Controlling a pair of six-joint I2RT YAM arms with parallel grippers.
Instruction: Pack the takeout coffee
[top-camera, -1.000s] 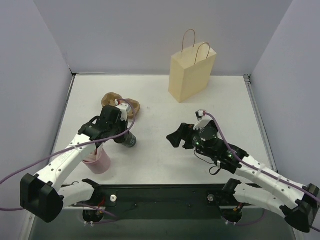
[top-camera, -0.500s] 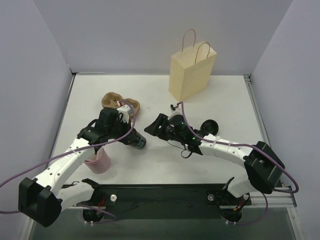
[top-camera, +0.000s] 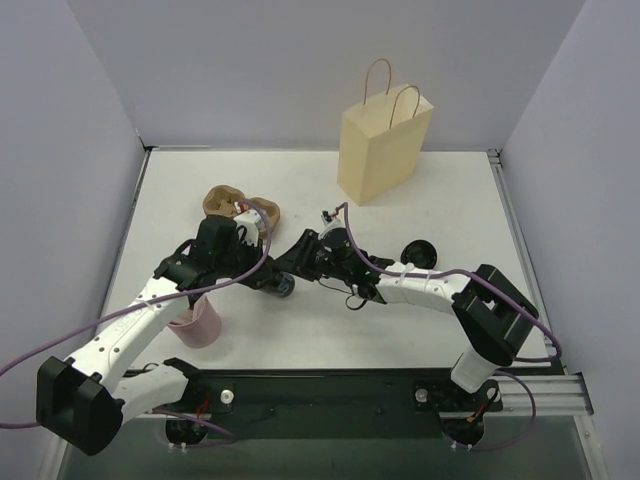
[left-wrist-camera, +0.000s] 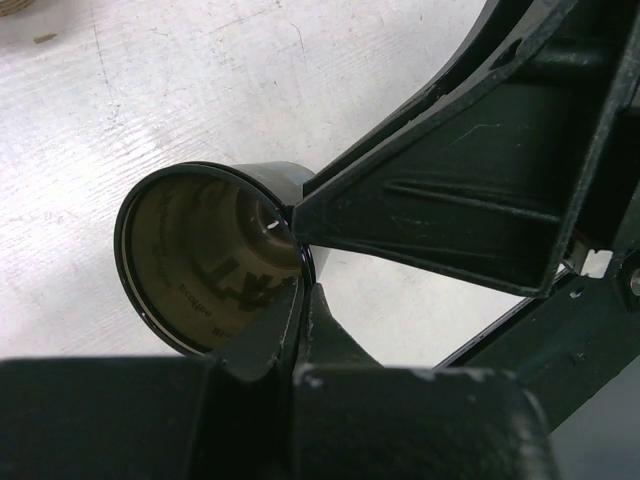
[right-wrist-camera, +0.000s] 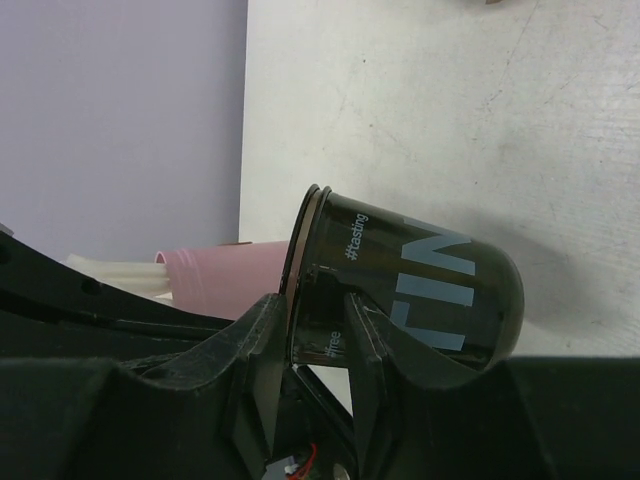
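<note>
Packing is judged not started: the takeout coffee (top-camera: 281, 287) is not in the paper bag (top-camera: 385, 140), which stands upright at the far side of the counter (top-camera: 450, 200), well apart. The cup is seen open-mouthed in the left wrist view, with no lid fitted. A dark round piece (top-camera: 418, 252), likely the lid, lies on the counter beside the right arm.

The left tool (top-camera: 262, 277) is clenched on the cup rim, one finger inside and one outside, with the cup tipped on its side mid-counter. The right tool (top-camera: 298, 262) sits at the cup wall near the rim. Whether it grips cannot be told.

Judged left: lidding, carrying, bagging.
</note>
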